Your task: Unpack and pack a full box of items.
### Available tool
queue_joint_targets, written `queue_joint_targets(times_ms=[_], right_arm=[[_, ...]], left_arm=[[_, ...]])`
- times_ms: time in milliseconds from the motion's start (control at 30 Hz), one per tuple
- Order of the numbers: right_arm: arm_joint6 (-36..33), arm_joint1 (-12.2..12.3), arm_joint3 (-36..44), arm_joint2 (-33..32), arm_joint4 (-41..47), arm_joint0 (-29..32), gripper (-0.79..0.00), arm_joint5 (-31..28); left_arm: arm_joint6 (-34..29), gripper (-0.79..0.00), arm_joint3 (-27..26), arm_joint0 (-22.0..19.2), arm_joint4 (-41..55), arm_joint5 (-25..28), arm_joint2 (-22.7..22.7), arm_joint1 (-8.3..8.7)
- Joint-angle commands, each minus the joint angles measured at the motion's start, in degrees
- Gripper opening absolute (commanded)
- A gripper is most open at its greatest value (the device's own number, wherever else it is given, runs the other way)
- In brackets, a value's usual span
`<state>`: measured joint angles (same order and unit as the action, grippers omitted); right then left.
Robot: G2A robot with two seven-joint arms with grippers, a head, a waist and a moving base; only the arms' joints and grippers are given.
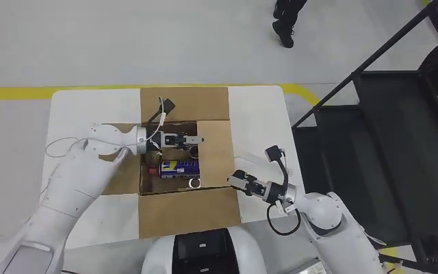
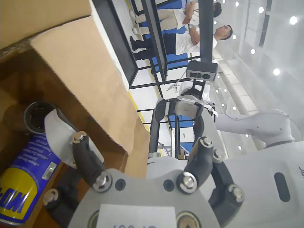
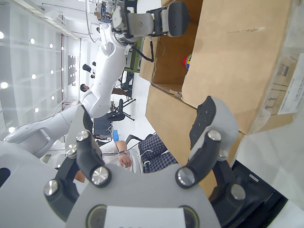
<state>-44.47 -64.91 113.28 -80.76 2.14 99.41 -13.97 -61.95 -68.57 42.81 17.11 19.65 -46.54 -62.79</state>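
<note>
An open cardboard box [image 1: 212, 154] stands mid-table with its right flap folded in over the opening and the others spread out. Inside lies a blue and yellow spray can [image 1: 179, 168] [image 2: 21, 186] [image 3: 188, 62], with a dark round tube [image 2: 35, 117] at its end and a pale ring [image 1: 195, 183] near the front wall. My left gripper [image 1: 190, 140] [image 2: 128, 129] hangs open over the box's inside, above the can, with nothing between its fingers. My right gripper [image 1: 237, 179] [image 3: 144, 119] is open and empty just outside the box's right flap [image 3: 237, 48], near the front corner.
The white table [image 1: 260, 116] carries the box. A black metal rack [image 1: 383, 137] stands off the table's right side. A dark small item [image 1: 152, 171] lies in the box's left part. A person's feet [image 1: 284, 27] stand on the floor far behind.
</note>
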Motion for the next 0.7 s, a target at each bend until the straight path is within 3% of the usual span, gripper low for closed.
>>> queue_joint_targets(times_ms=[0, 400, 667], right_arm=[[-0.4, 0.0, -0.7, 1.2, 0.2, -1.1, 0.0, -0.1], [-1.9, -0.1, -1.2, 6.1, 0.6, -4.5, 0.0, -0.5], [-4.2, 0.3, 2.5, 6.9, 1.9, -3.7, 0.0, -3.0]], left_arm=[[0.7, 0.0, 1.4, -0.4, 0.0, -0.4, 1.1, -0.61], [4.2, 0.0, 6.6, -4.9, 4.3, 4.4, 7.4, -5.79], [5.3, 0.0, 3.6, -5.9, 6.8, 9.0, 4.8, -6.34]])
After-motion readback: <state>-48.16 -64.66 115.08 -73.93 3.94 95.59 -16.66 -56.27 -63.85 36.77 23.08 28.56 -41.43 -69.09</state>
